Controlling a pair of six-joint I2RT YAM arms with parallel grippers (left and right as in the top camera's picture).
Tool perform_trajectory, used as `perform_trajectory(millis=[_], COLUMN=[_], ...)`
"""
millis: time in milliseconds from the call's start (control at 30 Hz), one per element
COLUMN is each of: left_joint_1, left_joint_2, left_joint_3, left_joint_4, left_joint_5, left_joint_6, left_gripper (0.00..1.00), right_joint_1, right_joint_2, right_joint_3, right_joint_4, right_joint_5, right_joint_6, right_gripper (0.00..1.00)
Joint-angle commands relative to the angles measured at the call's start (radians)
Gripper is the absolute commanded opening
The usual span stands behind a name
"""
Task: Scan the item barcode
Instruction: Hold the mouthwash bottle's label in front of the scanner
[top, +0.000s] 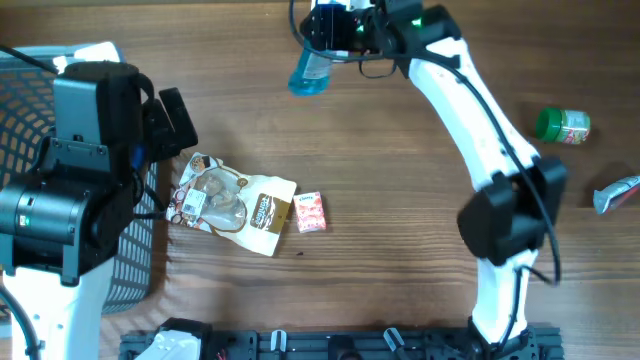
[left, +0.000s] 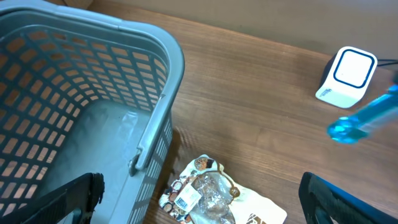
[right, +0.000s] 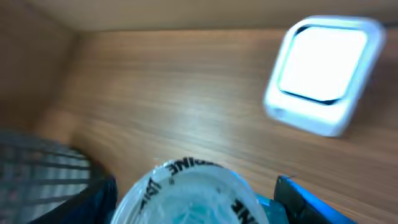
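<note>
Blue translucent plastic bottle (top: 308, 72) is clamped in the right gripper (right: 196, 202), apparently close to the white square scanner (right: 323, 71); this view is blurred. Left gripper (left: 200, 185) hangs with jaws wide apart.

The basket (left: 163, 106) is sitting at the table's (top: 400, 200) left edge, under the left arm. Just beside its right wall the pouch (top: 232, 205) is lying flat, and the small carton (top: 311, 212) is lying just beside the pouch's right end. Toward the far edge, the bottle (top: 308, 72) is hanging above the wood between the right gripper's (right: 196, 199) fingers, with the scanner (right: 323, 71) standing near it. Well off to the right, the jar (top: 563, 126) is resting behind the packet (top: 617, 193).
</note>
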Motion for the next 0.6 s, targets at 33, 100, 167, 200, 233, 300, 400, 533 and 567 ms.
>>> perform_trajectory(millis=[33,100,167,200,233,300,400,533,567], left_joint_1=[0.003,0.003,0.003,0.003,0.003,0.003,0.003,0.003,0.003], left_joint_2=[0.000,0.000,0.000,0.000,0.000,0.000,0.000,0.000,0.000], left_joint_3=[-0.003,-0.003,-0.003,-0.003,-0.003,-0.003,-0.003,-0.003,-0.003], left_joint_4=[0.006,0.014,0.018,0.017,0.017,0.018,0.018,0.019,0.019], left_joint_5=[-0.014,-0.014,-0.014,-0.013,-0.014,-0.014,-0.014,-0.014,-0.014], left_joint_6=[-0.001,-0.002,-0.002,-0.002,-0.002,-0.002,-0.002,-0.002,-0.002], left_gripper=[1.00,1.00,1.00,1.00,1.00,1.00,1.00,1.00,1.00], right_joint_1=[0.005,0.005,0.005,0.005,0.005,0.005,0.005,0.007,0.007], right_joint_2=[-0.019,-0.007,0.010,0.017,0.029,0.043,0.057,0.060,0.061], right_joint_3=[0.011,-0.018,-0.056,-0.069,-0.083,-0.124,-0.147,-0.161,-0.162], right_joint_4=[-0.085,-0.048,0.037,0.069,0.098,0.165,0.182,0.145,0.139], right_joint_5=[0.346,0.363,0.386,0.385,0.385,0.385,0.385,0.366,0.360], right_joint_6=[-0.155,-0.181,-0.197,-0.195,-0.195,-0.192,-0.169,-0.138,-0.138], right_gripper=[0.32,0.30,0.31,0.31,0.30,0.34,0.39,0.41,0.41])
